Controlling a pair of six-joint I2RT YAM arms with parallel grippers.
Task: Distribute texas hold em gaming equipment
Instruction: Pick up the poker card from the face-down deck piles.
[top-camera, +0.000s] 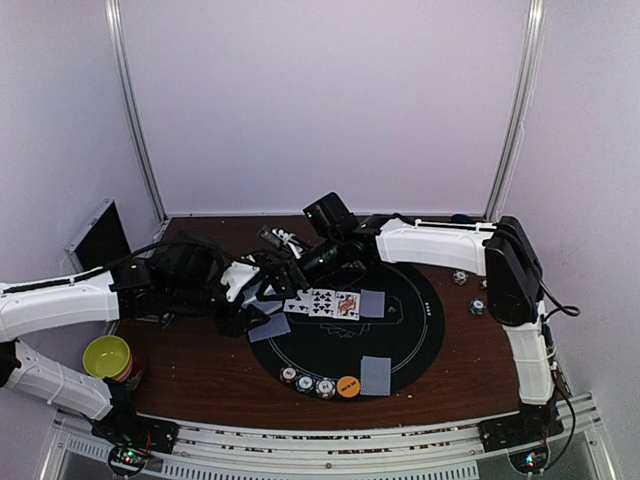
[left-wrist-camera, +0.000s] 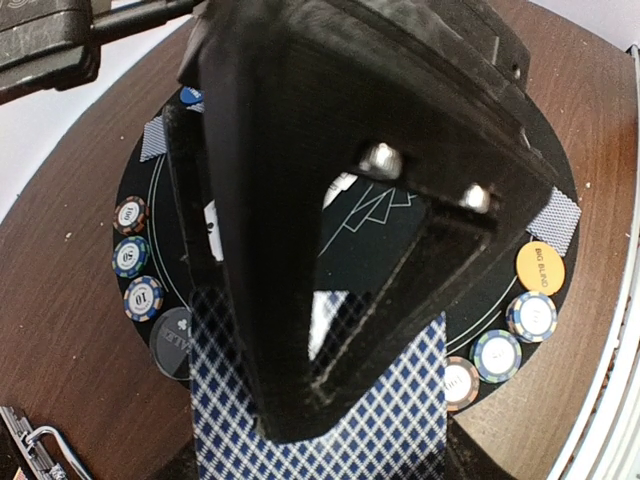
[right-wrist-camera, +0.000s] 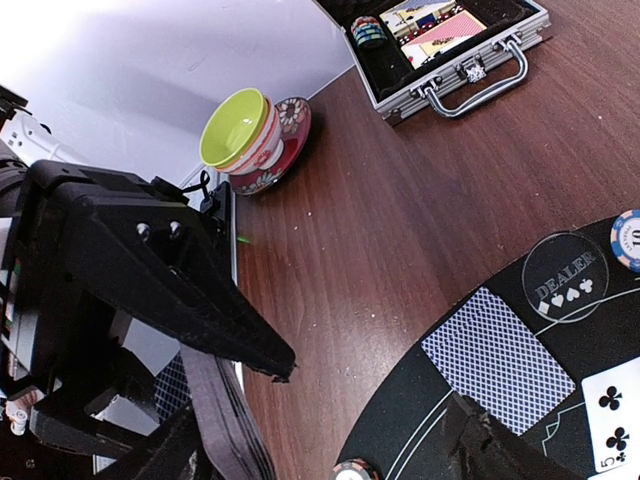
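Note:
My left gripper (left-wrist-camera: 300, 425) is shut on a deck of blue-diamond-backed playing cards (left-wrist-camera: 400, 420), held over the left edge of the round black mat (top-camera: 420, 340); the deck (top-camera: 268, 327) shows at its tip. My right gripper (right-wrist-camera: 330, 460) is open beside it, and its left finger is close to the deck's edge (right-wrist-camera: 225, 430). Face-up cards (top-camera: 322, 303) and face-down cards (top-camera: 372, 303) lie on the mat. Striped chips (top-camera: 305, 383) and an orange button (top-camera: 348, 386) line its near rim. A clear dealer button (right-wrist-camera: 565, 280) lies by another face-down card (right-wrist-camera: 497, 357).
A yellow-green bowl (top-camera: 108, 357) stands at the table's near left. An open metal case (right-wrist-camera: 440, 50) with chips and cards lies at the back left. Three loose chips (top-camera: 459, 278) rest right of the mat. The right arm (top-camera: 430, 243) stretches across the back of the table.

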